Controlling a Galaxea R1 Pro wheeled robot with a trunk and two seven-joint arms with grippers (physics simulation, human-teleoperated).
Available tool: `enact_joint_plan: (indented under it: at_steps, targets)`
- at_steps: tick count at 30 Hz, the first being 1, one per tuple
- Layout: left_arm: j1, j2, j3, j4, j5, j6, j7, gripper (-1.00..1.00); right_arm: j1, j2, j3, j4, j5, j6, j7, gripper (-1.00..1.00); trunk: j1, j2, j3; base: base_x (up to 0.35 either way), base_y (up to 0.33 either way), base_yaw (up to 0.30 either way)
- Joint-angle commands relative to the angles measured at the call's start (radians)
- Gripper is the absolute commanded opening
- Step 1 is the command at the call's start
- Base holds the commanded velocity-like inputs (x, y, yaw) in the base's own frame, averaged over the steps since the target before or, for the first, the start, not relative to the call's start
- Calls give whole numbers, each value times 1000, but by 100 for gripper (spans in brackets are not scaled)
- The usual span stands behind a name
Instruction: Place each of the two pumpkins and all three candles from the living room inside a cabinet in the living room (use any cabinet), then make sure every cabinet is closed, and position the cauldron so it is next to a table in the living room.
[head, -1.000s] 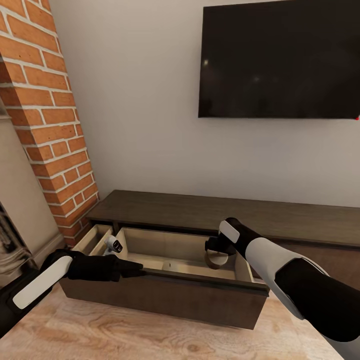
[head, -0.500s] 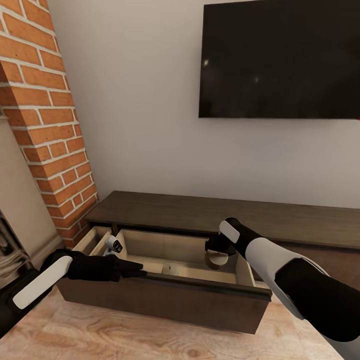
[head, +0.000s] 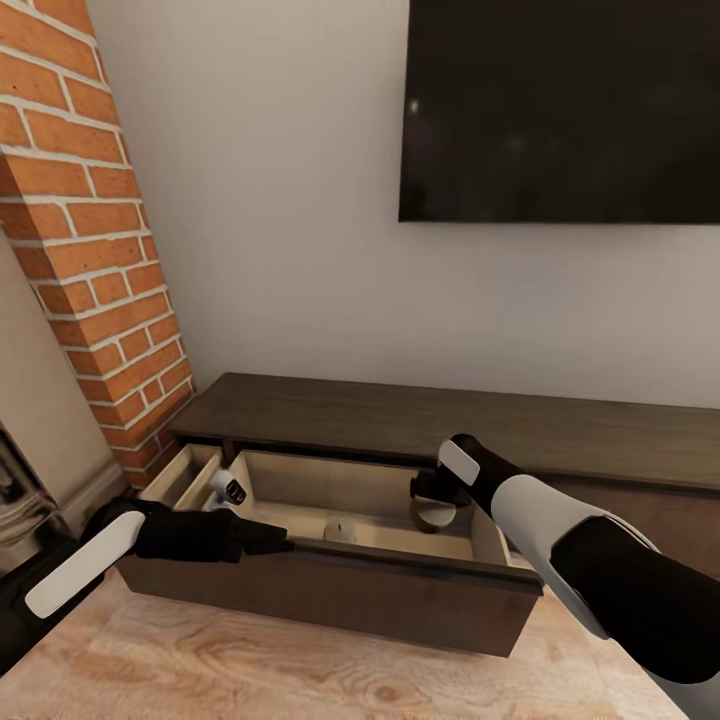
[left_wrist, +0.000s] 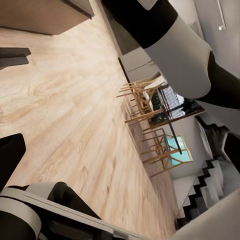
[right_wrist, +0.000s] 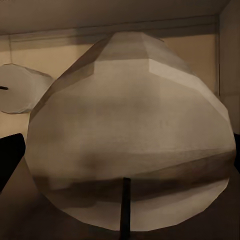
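Note:
The cabinet (head: 400, 420) runs low and dark brown along the wall, with one pale-lined drawer (head: 400, 590) pulled out. My right gripper (head: 432, 500) reaches into the drawer's right end, open at a pale round candle (head: 435, 516). In the right wrist view that candle (right_wrist: 130, 130) looms large, wick toward the camera, with a dark finger (right_wrist: 10, 155) at its side. A second candle (head: 340, 530) (right_wrist: 20, 87) lies on the drawer floor to its left. My left gripper (head: 278, 545) rests open at the drawer front's top edge, and in its wrist view the left gripper (left_wrist: 22, 97) has only floor between its fingers. Pumpkins and cauldron are out of view.
A black TV (head: 560, 110) hangs on the wall above the cabinet. A brick column (head: 90, 250) stands at the left. Wood floor (head: 300, 670) lies before the drawer. Behind me the left wrist view shows a table with wooden chairs (left_wrist: 160, 110) and stairs (left_wrist: 210, 185).
The head camera has shifted, so the whole scene sits a little differently. The second candle on the drawer floor is still in sight. Both arms hold about the same places.

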Motion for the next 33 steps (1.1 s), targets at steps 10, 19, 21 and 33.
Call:
enact_joint_plan:
  at_steps: [10, 19, 21, 33]
  targets:
    - [-1, 1, -3, -4, 4, 4, -2, 100, -1, 0, 6, -1, -14, -14, -9, -100, 4, -3, -40, 0, 0, 0]
    - [-1, 1, -4, -4, 4, 4, -2, 100, -1, -1, 6, 5, -14, -17, 23, -100, 8, -5, -71, 0, 0, 0]
    - [-1, 1, -7, -4, 4, 4, -2, 100, -1, -1, 6, 8, -13, -17, 38, -100, 8, -5, -71, 0, 0, 0]
    - [-1, 1, -9, -6, 4, 4, -2, 100, -1, -1, 6, 11, -13, -17, 50, -100, 8, -5, -71, 78, 0, 0]
